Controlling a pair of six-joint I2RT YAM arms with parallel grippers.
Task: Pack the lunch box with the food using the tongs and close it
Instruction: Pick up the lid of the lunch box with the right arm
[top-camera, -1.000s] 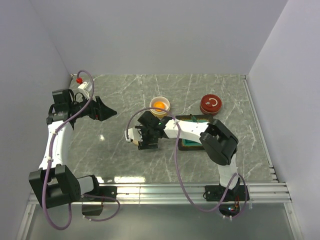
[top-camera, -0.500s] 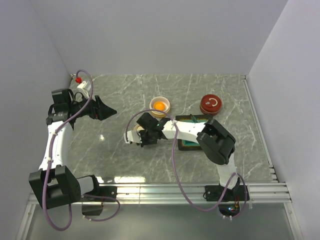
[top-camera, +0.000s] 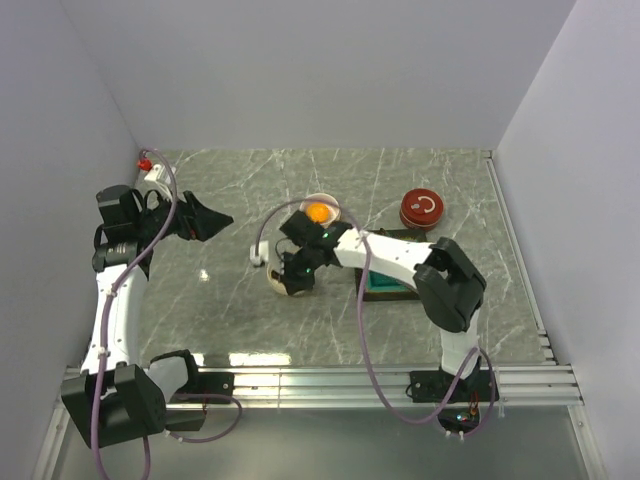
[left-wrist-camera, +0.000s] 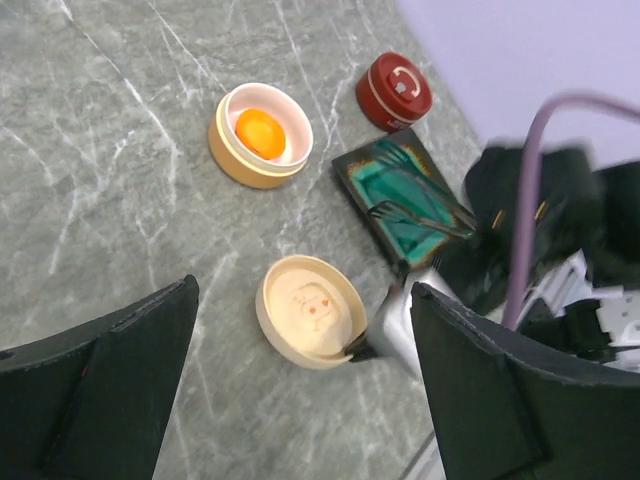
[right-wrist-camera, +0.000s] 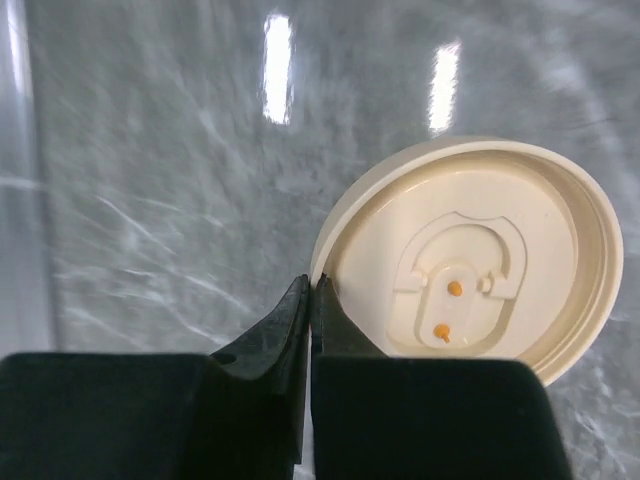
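- Lunch box (left-wrist-camera: 240, 172): open on the desk just beyond my right end effector (right-wrist-camera: 312, 290), with the orange food (left-wrist-camera: 260, 132) already in it.
- Lid (right-wrist-camera: 470, 255): lifted off the desk, hollow side up, its rim touching that end effector's tips.
- A second ago those jaws stood wide over the lid; now they are clenched at its edge. The rim is pinched between them.
- I judge this starts the closing step, though the tongs (left-wrist-camera: 415, 217) lie unused on the teal tray (left-wrist-camera: 395, 170) behind it.
- Left end effector (top-camera: 215, 220): released, empty, well off to the left.
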